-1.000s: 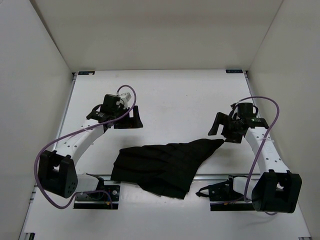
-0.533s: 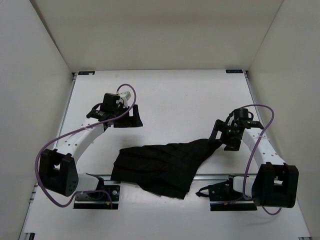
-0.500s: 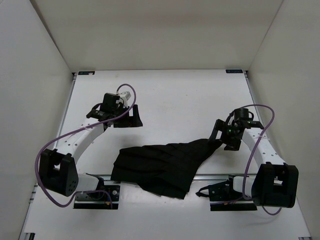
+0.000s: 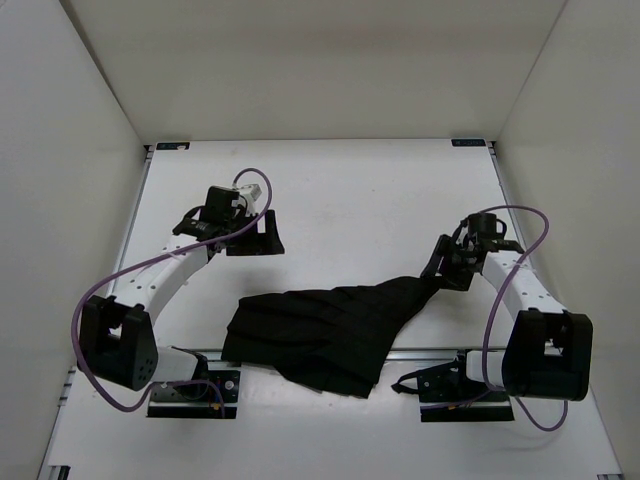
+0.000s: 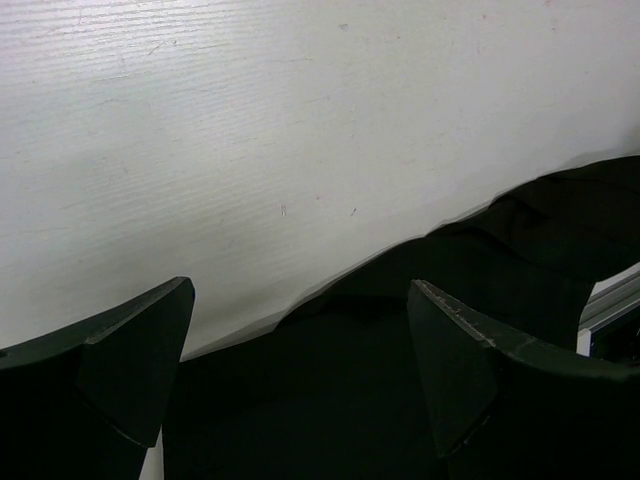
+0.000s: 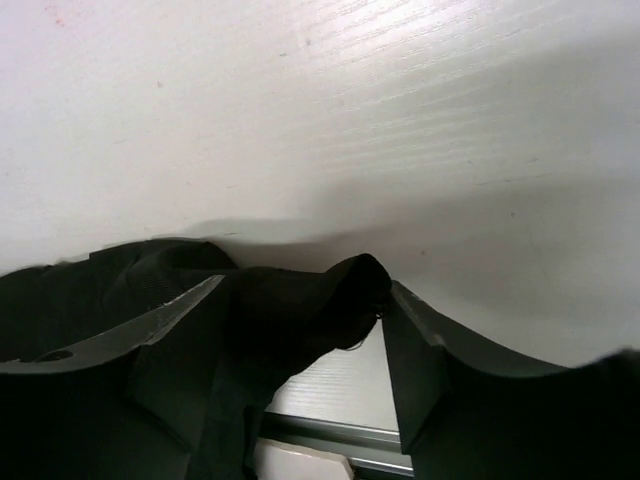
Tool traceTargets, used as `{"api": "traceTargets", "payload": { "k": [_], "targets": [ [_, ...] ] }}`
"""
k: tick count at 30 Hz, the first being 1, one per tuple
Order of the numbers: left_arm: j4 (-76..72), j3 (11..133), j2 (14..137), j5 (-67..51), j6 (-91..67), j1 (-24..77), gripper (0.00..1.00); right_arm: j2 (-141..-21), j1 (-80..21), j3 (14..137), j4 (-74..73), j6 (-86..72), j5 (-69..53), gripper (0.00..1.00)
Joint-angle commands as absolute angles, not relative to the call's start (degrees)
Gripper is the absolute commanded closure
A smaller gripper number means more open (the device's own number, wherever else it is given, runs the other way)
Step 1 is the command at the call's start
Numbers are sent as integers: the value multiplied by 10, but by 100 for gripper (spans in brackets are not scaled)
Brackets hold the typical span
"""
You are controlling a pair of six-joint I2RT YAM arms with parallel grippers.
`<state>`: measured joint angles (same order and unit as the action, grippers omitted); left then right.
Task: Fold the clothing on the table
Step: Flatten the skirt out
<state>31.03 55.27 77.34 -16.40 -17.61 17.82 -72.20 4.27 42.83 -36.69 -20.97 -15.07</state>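
1. My right gripper [image 4: 440,274] is at the right tip of the clothing [image 4: 320,330], low over the table [image 4: 360,190], toward its right edge and about midway between the near and far edges.
2. In the right wrist view, my two fingers [image 6: 420,350] stand partly closed, one on each side of a bunched corner of black cloth. The cloth rises in a small peak between them and touches both.
3. I cannot tell whether that corner is pinched firmly or only flanked. White tabletop and a strip of metal rail [image 6: 320,430] show through the gap below the peak.
4. My left gripper [image 4: 255,245] hangs wide open over bare tabletop in the left half of the table, and it holds nothing.
5. In the left wrist view, my spread fingers [image 5: 130,360] frame the far edge of the clothing, which lies just beyond and below their tips. They are not touching it.
6. The clothing lies near the middle of the table's near edge as a wrinkled black heap. It is widest at the left and tapers to a point at the right, where my right gripper is.
7. Its near part drapes over the metal rail [image 4: 430,349] that runs along the near edge, between my two arm bases.
8. The clothing is rumpled, with ridges running along its length, and it is not yet folded flat.
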Motion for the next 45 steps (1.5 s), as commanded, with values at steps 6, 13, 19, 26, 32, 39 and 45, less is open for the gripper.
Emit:
{"api": "traceTargets", "payload": {
  "k": [6,13,19,26,32,39,45],
  "targets": [
    [310,580,769,-182,-162,174,1,-739,42,445,-330,-216,-178,100],
    [305,609,792,-213,-155,181,1,-761,18,569,-240,-233,-246,100],
    [320,692,837,-230,-130,189,1,-838,-32,785,-144,-252,-308,100],
    [323,752,827,-246,-134,176,1,-902,-83,1044,-155,-177,-259,100],
    [294,727,807,-276,-160,166,1,-881,-66,886,-120,-185,-268,100],
    [229,651,778,-302,-210,174,1,-895,-98,726,-140,-160,-258,100],
    [199,622,780,-316,-237,167,2,-982,-179,896,-211,-123,-286,100]
  ]
}}
